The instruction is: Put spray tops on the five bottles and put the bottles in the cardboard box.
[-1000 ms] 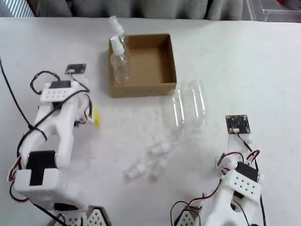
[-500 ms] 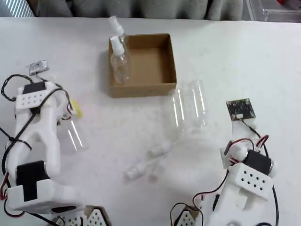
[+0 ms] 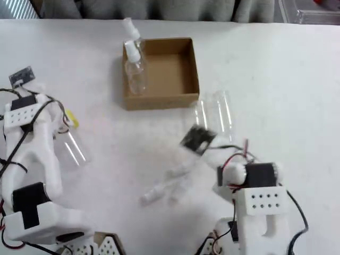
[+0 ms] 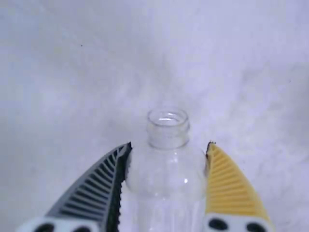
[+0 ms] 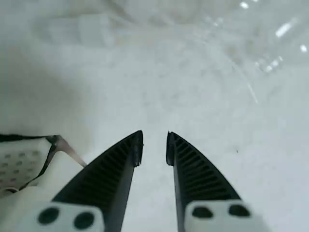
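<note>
My left gripper (image 4: 168, 147) is shut on a clear bottle (image 4: 166, 169) with no top; its open neck (image 4: 167, 126) sticks out past the fingertips. From above, this bottle (image 3: 74, 150) lies low over the table's left side under the left arm (image 3: 32, 138). Two more bare bottles (image 3: 212, 118) lie side by side right of the cardboard box (image 3: 170, 98). Two bottles with spray tops (image 3: 134, 66) stand at the box's left wall. Loose spray tops (image 3: 169, 183) lie mid-table. My right gripper (image 5: 153, 145) hangs just above the table near a spray top (image 5: 91, 29), shut except for a thin slit, holding nothing.
The right arm (image 3: 257, 199) stands at the front right, its wrist board (image 3: 197, 139) over the table between the spray tops and the bare bottles. Its base and cables lie at the front edge. The back right corner of the table is bare.
The left arm has swung left, carrying the bare bottle away from the table's middle. The right arm has turned left, bringing its wrist in over the area near the loose spray tops.
</note>
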